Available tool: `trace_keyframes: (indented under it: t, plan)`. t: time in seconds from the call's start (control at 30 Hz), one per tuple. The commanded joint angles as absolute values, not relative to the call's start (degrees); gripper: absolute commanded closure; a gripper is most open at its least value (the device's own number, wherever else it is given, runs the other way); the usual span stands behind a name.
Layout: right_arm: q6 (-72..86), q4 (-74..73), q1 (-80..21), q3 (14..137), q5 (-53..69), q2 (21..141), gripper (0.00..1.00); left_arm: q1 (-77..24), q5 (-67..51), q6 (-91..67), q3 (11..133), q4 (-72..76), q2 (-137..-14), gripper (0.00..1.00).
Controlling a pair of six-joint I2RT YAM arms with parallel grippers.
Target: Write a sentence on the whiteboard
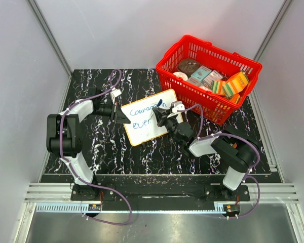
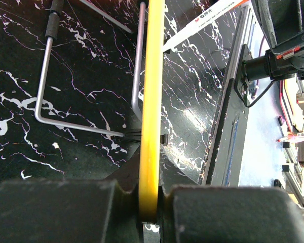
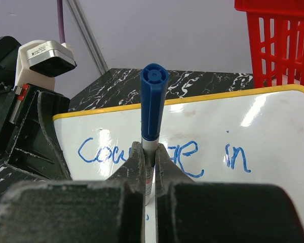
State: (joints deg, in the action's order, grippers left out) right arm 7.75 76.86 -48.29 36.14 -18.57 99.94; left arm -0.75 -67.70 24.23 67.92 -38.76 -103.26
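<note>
The whiteboard (image 1: 149, 117) has a yellow rim and lies at an angle in the middle of the black marble table. My left gripper (image 1: 125, 119) is shut on its left edge. In the left wrist view the yellow rim (image 2: 153, 101) runs edge-on between the jaws of the left gripper (image 2: 151, 202). My right gripper (image 1: 159, 115) is shut on a blue-capped marker (image 3: 153, 101), held over the board with the cap end up. The sentence (image 3: 238, 157) reads "Courage in" in blue, and a second line (image 1: 141, 124) starts below it. The marker's tip is at the board's face in the left wrist view.
A red basket (image 1: 213, 109) with several packets and boxes stands at the back right, close to the board's right corner. A bent wire stand (image 2: 45, 101) shows behind the board. Grey walls enclose the table on three sides.
</note>
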Motion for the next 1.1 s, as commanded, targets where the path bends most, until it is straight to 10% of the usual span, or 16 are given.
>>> trace_keyframes:
  t: [0.0, 1.07]
  plan:
    - [6.9, 84.4, -47.5, 36.6, -20.7, 99.2, 1.0, -1.2, -59.2, 28.3, 68.1, -38.5, -103.4, 1.0]
    - [5.2, 88.0, -47.3, 35.1, -19.6, 95.5, 1.0, -1.2, -58.9, 28.4, 68.2, -38.5, -103.3, 1.0]
